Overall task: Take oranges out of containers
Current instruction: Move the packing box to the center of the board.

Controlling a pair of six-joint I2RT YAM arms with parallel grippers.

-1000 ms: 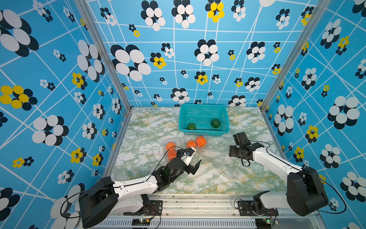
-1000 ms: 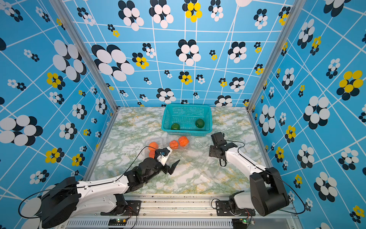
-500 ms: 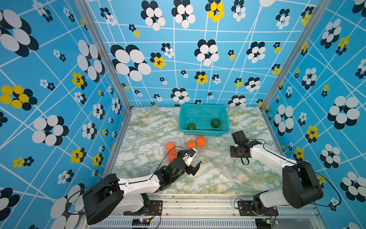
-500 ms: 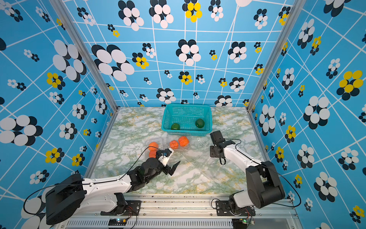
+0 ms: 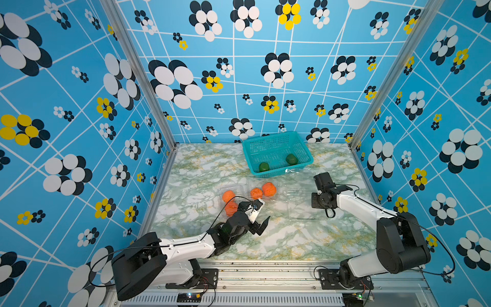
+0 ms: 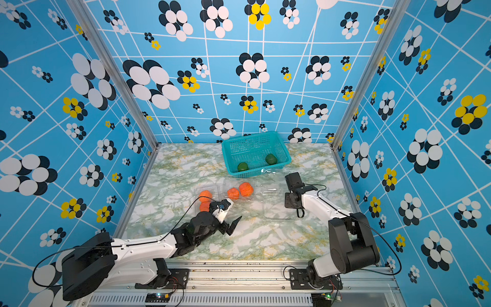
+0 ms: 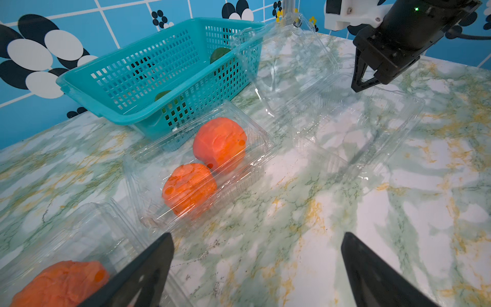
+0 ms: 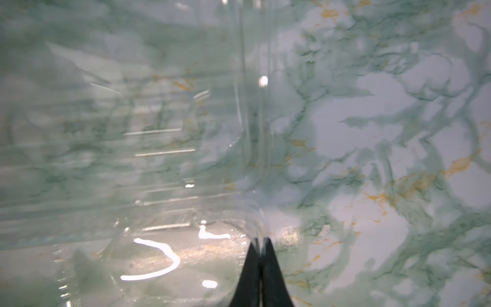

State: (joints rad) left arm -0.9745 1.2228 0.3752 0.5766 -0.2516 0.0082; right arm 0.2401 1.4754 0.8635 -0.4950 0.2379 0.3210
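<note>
Clear plastic, nearest first: the left container sits on the marbled table with two oranges inside, and the left claw hovers just beside it, fingers spread wide apart with nothing between them. Slightly farther, the middle container holds the other two oranges; to its right, the right claw is pinched together on the rim of the empty container. Farthest, by the back wall, stands a teal basket with two green fruits in it.
</note>
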